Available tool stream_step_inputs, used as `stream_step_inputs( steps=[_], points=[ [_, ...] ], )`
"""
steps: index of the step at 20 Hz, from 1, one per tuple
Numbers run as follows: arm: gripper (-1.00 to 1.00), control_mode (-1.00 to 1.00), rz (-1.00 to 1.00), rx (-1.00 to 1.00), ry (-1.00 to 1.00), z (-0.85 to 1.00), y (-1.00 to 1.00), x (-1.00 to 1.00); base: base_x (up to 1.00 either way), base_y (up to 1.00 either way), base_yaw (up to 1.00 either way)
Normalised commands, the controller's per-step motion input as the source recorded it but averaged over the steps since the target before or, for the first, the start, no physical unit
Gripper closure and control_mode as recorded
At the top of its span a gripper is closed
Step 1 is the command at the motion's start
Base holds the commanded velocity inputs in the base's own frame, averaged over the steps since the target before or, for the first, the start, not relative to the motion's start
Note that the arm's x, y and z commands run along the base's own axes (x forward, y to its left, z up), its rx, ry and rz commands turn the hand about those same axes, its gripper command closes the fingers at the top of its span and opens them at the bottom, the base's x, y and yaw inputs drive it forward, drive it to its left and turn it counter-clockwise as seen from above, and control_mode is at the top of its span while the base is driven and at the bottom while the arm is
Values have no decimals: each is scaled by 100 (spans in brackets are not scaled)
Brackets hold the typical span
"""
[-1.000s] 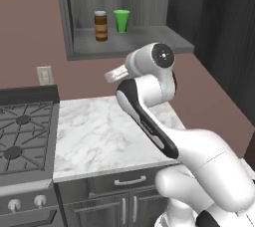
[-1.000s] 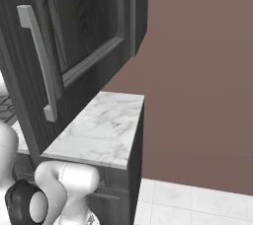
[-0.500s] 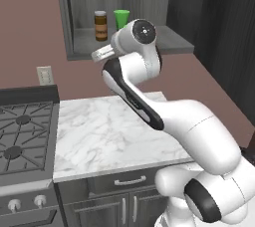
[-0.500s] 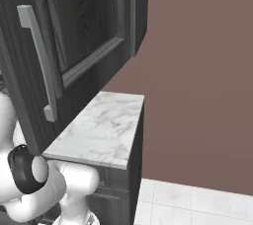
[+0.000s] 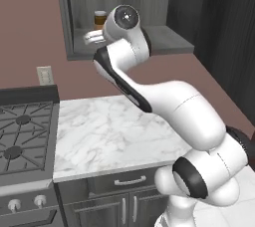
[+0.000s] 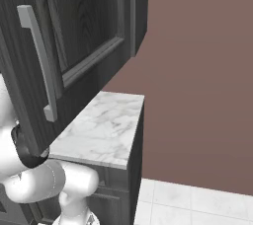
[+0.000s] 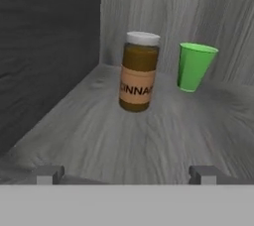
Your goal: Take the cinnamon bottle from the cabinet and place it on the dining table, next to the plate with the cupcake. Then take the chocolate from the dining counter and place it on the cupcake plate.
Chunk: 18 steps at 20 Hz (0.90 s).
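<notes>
We see the cabinet (image 5: 74, 32) standing open above the small marble worktop (image 5: 109, 131), so the arm can reach straight onto its shelf. The arm is lifted high with the hand pointed into that opening, which we judge to be the approach for the first pick. In the hand view the gripper (image 7: 126, 173) has its 2 finger tips (image 7: 48, 174) spread wide apart with nothing between them, leaving room to pass around a jar.

The cinnamon bottle (image 7: 139, 71) stands upright on the cabinet shelf, ahead of the finger tips and not yet touched. It is a brown cylinder with a pale grey lid and a tan label band bearing dark letters. A bright green cup (image 7: 194, 66) stands just beside it, apart from it, so we judge the reach must favour the bottle's side.
</notes>
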Motion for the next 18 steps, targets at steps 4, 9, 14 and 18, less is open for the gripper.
stream_step_inputs(
  steps=[4, 9, 14, 18],
  points=[
    [-100, -100, -19, 26, 3, 1, 0, 48, 0, 0, 0],
    [-100, -100, -14, 22, 5, 1, 0, 42, 0, 0, 0],
    [-100, -100, -2, 3, 9, 0, 1, 30, 0, 0, 0],
    [-100, -100, 0, 0, 9, 0, 0, 17, 0, 0, 0]
  ],
)
